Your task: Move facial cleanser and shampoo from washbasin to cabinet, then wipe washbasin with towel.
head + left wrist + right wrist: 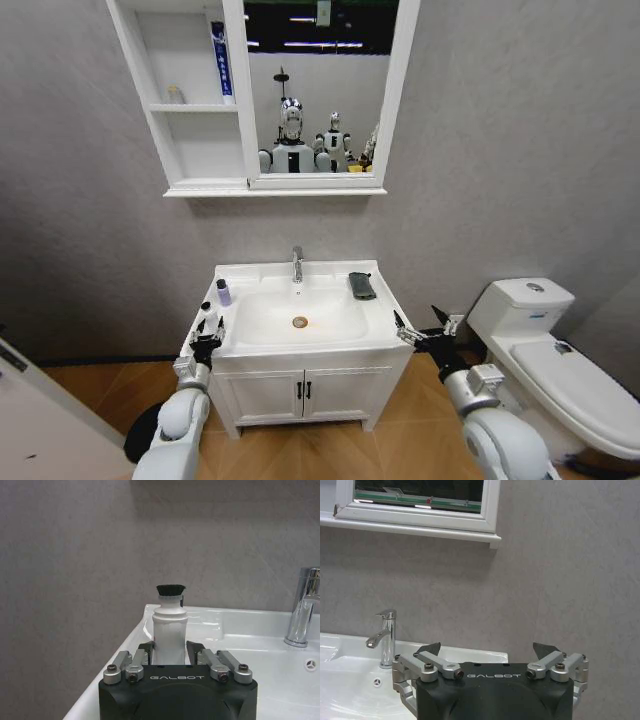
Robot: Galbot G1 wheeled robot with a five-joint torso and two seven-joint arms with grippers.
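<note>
Head view puts the cabinet point(190, 135) in the upper left of the frame, its shelves my destination, and the washbasin point(375, 320) at centre. The towel point(362, 286) lies right of the tap point(297, 264), kept aside for wiping. The shampoo point(223, 292) stands at the basin's left rim. Just below it, my left gripper point(207, 338) is closing its fingers around the facial cleanser point(169, 630), which I judge a grasp not yet ready for lifting. My right gripper point(420, 330) hangs spread open at the basin's lower right corner, waiting.
</note>
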